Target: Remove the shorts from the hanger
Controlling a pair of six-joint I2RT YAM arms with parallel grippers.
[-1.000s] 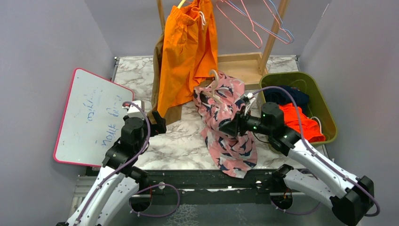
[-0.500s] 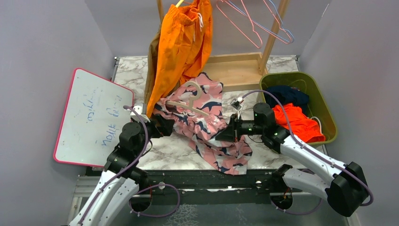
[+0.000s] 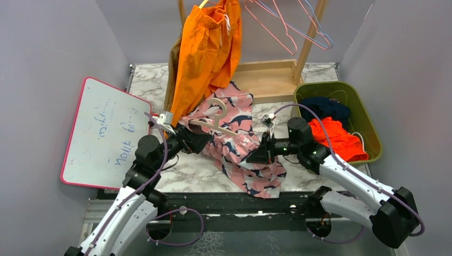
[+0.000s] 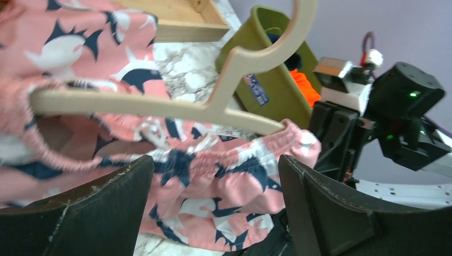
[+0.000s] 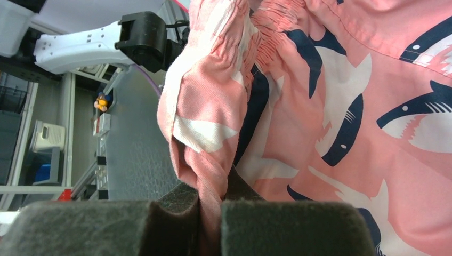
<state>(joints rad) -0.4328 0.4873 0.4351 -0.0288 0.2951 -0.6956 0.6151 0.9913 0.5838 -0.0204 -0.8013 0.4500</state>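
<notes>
Fabric from the pink shorts (image 3: pixel 250 173), the pair printed with dark sharks, is pinched in my right pincer (image 5: pixel 210 210): its pads are pressed together on a bunched fold at the elastic waistband, and the cloth rises straight out of the seam between them. My left pincer (image 3: pixel 201 143) is spread wide, facing the other side of the same waistband, with nothing between its fingers that I can see touching them. The pink shorts lie mostly on the marble surface (image 3: pixel 192 170) in the middle, between my two arms, their lower part draped toward the near edge. The wooden hanger (image 4: pixel 160 106) is threaded through the waistband, its bar stretching the elastic and its hook curving up above the cloth. Behind them the orange shorts (image 3: pixel 205 53) hang from the wooden rack (image 3: pixel 269 80), with the tan-brown shorts (image 3: pixel 171 74) partly hidden just behind. To my right the green bin (image 3: pixel 356 98) holds the navy shorts (image 3: pixel 325 109) and the red-orange shorts (image 3: pixel 338 138). A whiteboard (image 3: pixel 104 133) leans at my left, well apart from the shorts
</notes>
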